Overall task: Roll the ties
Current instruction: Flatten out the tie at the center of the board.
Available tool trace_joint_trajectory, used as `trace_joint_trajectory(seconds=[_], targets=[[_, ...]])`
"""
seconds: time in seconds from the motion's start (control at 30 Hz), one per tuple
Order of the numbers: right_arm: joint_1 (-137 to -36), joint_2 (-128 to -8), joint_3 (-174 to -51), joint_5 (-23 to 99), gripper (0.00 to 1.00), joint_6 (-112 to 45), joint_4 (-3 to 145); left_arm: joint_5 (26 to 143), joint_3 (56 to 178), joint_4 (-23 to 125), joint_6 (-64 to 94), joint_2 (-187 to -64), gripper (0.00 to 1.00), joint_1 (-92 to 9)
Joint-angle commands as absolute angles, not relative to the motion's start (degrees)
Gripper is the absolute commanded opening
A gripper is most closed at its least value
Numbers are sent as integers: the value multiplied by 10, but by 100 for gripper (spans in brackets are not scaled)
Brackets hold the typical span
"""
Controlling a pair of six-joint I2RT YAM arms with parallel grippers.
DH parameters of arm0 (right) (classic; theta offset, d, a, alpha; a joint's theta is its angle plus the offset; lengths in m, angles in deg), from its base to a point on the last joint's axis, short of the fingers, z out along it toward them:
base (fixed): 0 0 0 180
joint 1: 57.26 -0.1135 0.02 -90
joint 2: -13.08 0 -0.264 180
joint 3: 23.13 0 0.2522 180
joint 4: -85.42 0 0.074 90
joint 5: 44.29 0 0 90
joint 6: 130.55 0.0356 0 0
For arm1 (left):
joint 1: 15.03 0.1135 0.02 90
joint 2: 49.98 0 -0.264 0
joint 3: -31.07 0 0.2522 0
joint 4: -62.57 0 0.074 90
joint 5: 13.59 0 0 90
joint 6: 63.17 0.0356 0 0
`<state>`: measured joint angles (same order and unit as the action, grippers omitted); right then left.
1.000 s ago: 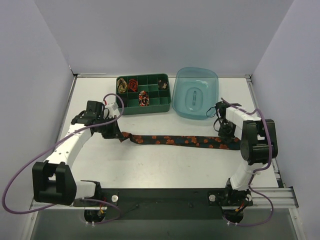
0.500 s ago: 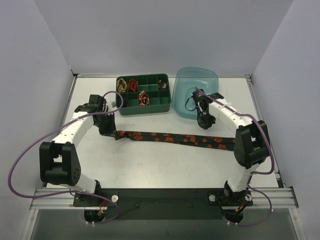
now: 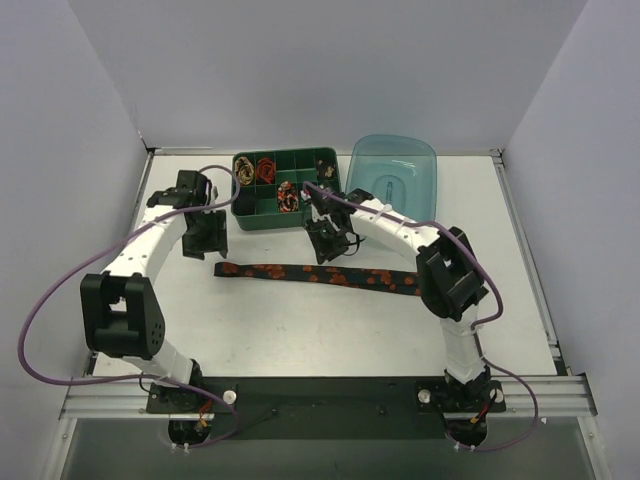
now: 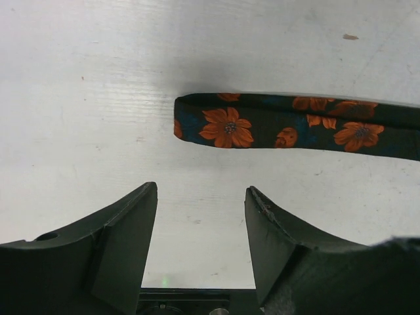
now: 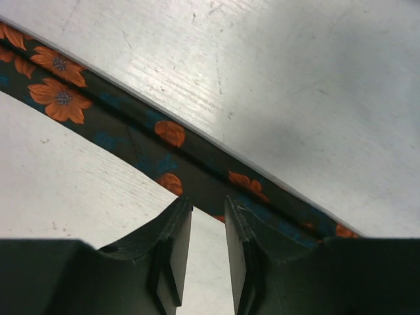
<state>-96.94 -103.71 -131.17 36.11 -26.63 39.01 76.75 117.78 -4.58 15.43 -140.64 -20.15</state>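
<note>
Tie (image 3: 320, 273) laid flat, long axis left-right; left end noted just beyond wide, empty left tool (image 4: 201, 197); right tool (image 5: 208, 209) narrow, empty, over mid-tie.

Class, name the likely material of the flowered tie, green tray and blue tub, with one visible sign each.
Flowered tie: fabric, matte; lies limp and flat. Green tray: likely plastic; moulded dividers, uniform colour. Blue tub: likely translucent plastic; see-through walls.

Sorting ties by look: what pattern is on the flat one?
The tie: orange flowers on black; left wrist view.
</note>
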Motion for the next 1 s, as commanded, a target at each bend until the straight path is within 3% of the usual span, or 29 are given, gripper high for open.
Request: trace_joint_trajectory(seconds=[0.0,0.57,0.63,0.73,0.77,0.83,0.9,0.97], targets=[[-967,-1063,-1366,312,29,-241,426,710,1203,-56,145,-1412,65,-201],[-1033,-1195,-1445,349,25,-272,406,907,1044,121,93,-1236,59,-286],[-1037,-1195,-1438,344,24,-281,403,918,1032,132,92,-1235,53,-309],[-1044,-1186,-1420,335,23,-290,396,925,1012,147,79,-1248,33,-343],[-1046,-1179,-1407,330,23,-290,392,926,1006,157,74,-1251,19,-352],[-1048,-1171,-1390,321,21,-290,392,921,985,167,57,-1254,6,-377],[-1048,-1159,-1367,314,20,-285,393,921,966,187,36,-1250,0,-390],[-1046,-1149,-1359,310,19,-273,394,919,938,208,24,-1247,0,-406]])
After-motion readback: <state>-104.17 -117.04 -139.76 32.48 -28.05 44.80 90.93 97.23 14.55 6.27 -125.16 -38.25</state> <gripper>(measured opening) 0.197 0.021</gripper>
